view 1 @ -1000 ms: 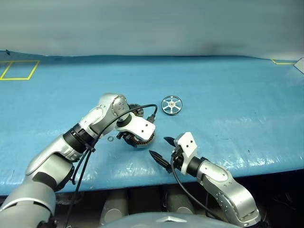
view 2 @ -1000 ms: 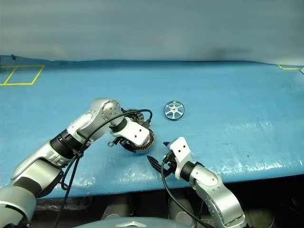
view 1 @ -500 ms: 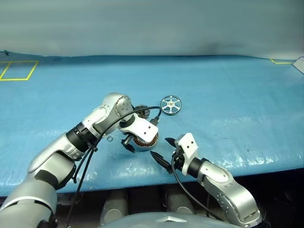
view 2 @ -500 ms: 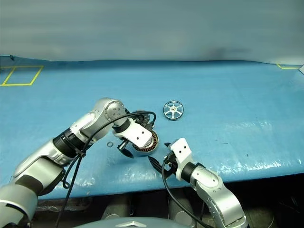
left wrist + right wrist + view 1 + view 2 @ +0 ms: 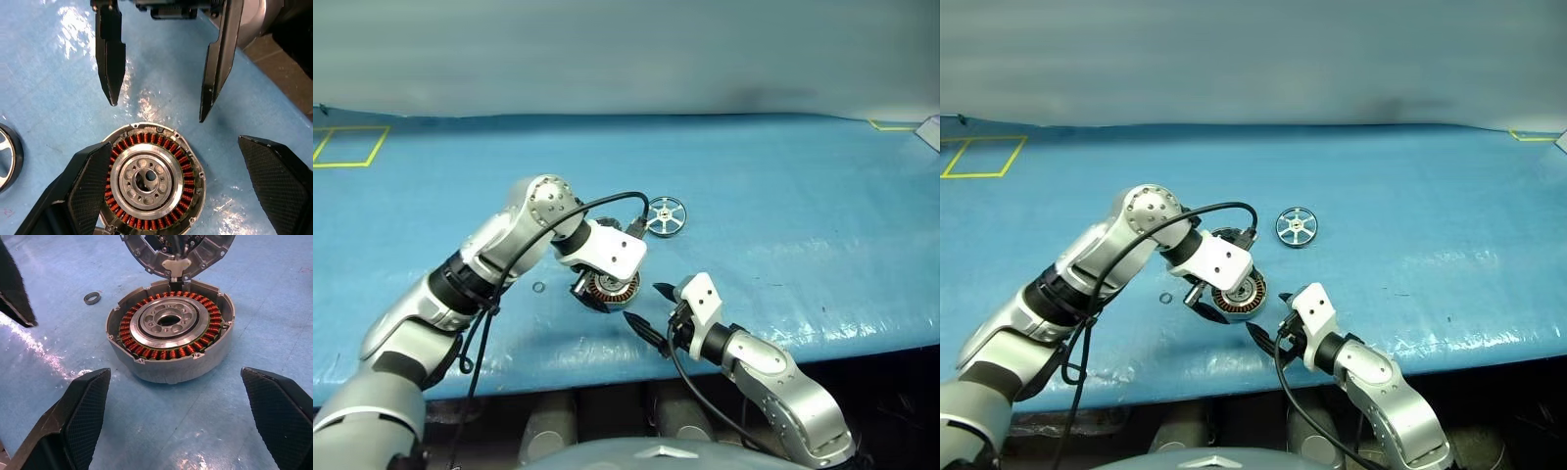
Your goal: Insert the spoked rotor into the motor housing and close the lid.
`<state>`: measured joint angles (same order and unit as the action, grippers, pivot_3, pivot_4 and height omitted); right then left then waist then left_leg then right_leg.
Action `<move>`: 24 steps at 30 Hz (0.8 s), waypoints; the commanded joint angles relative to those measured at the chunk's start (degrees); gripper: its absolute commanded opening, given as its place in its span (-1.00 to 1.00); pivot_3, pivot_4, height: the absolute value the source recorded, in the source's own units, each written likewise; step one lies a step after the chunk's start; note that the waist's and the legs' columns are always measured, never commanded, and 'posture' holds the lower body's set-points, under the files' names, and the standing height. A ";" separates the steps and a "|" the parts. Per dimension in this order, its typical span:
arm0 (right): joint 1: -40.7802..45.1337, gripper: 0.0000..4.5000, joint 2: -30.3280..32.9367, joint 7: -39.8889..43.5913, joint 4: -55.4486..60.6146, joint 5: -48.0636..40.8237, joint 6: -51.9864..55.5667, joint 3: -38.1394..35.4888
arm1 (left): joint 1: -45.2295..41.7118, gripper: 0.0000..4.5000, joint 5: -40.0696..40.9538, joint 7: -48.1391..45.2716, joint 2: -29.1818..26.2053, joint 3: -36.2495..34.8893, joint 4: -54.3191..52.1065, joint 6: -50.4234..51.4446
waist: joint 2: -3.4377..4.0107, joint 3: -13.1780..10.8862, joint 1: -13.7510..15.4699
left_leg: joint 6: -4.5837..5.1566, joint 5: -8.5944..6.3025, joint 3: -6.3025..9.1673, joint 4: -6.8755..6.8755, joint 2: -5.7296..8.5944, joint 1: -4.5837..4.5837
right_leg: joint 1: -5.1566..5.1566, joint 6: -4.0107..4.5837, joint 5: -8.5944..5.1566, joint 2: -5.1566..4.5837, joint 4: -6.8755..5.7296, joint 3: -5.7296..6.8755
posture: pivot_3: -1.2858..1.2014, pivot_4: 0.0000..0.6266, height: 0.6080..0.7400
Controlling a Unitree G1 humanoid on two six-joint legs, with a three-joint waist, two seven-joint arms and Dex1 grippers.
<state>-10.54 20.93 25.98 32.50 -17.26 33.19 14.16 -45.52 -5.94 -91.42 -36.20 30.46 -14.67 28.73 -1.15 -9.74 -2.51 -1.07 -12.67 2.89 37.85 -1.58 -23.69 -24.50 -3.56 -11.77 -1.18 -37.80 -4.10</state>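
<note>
The surface (image 5: 783,196) is covered in glossy blue sheeting, marked with yellow tape outlines at the far left. The motor housing (image 5: 170,338) is finished in silver-grey, with a ring of copper-orange windings around a silver hub. The lid (image 5: 177,249) is grey. The spoked rotor (image 5: 666,216) is silver with a dark rim. Both tools' fingers (image 5: 110,54) are black, textured on the inner pads.

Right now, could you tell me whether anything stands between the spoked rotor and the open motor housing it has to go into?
The left hand hangs open right over the motor housing, so it blocks the drop-in from above. The spoked rotor lies apart on the blue table; the lid is swung up.
</note>
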 commanded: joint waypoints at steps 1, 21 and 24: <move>-0.69 1.00 0.43 0.09 2.84 -1.10 0.10 -1.25 | 4.23 1.00 6.13 2.14 -2.80 -7.24 -6.91 6.68 | 0.00 0.00 -0.06 | 0.00 0.00 0.01 0.00 -0.01 -0.01 | 0.00 0.01 -0.01 0.00 0.00 0.02 | 0.03 -0.52 1.00; -3.81 1.00 1.82 10.76 -3.72 -1.06 -20.20 -4.22 | 57.86 1.00 22.33 34.38 4.83 -42.85 -21.72 -6.70 | -0.05 0.01 0.50 | -0.03 -0.02 -0.15 0.00 -0.03 0.14 | 0.04 0.03 -0.03 -0.26 0.11 0.09 | 0.03 -0.52 1.00; -3.10 1.00 1.36 11.70 -7.43 1.52 -25.28 -2.60 | 58.80 1.00 22.14 36.90 5.75 -43.52 -18.78 -10.65 | -0.05 0.02 0.42 | -0.03 -0.02 -0.20 0.01 -0.05 0.15 | 0.02 0.03 -0.03 -0.27 0.12 0.08 | 0.03 -0.52 1.00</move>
<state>-14.36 22.58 36.73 25.91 -17.00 11.86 10.82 13.16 15.65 -56.31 -31.09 -11.10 -34.37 20.66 -1.21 -9.72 -2.09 -1.10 -12.69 2.67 37.85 -1.63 -23.54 -24.49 -3.53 -11.80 -1.45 -37.69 -4.02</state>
